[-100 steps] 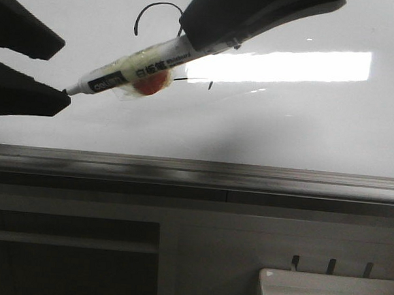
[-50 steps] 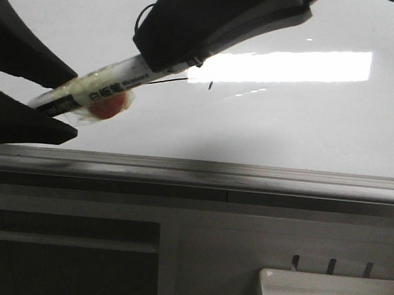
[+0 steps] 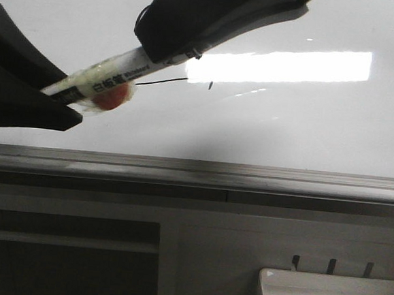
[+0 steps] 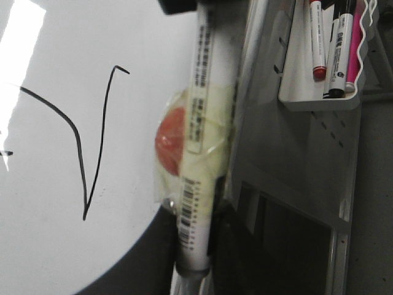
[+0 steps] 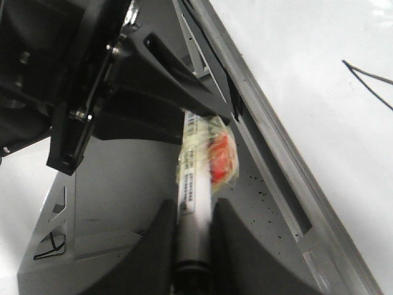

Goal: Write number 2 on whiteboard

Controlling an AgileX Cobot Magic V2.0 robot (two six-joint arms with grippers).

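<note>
The marker [image 3: 114, 76], with an orange ball [image 3: 112, 96] taped to it, is clamped at its rear by the right gripper [image 5: 193, 221] and pinched at its front between the left gripper [image 3: 47, 98] jaws, over the whiteboard [image 3: 287, 127], where the unfinished number 2 [image 4: 86, 135] is drawn.

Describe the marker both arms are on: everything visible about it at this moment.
The marker is a white plastic barrel with black printed text and a barcode. Yellowish translucent tape binds a red-orange ball to its middle. It lies tilted in front of the whiteboard. The right tool clamps one end; the other end sits between the left tool's fingers, its tip hidden.
</note>
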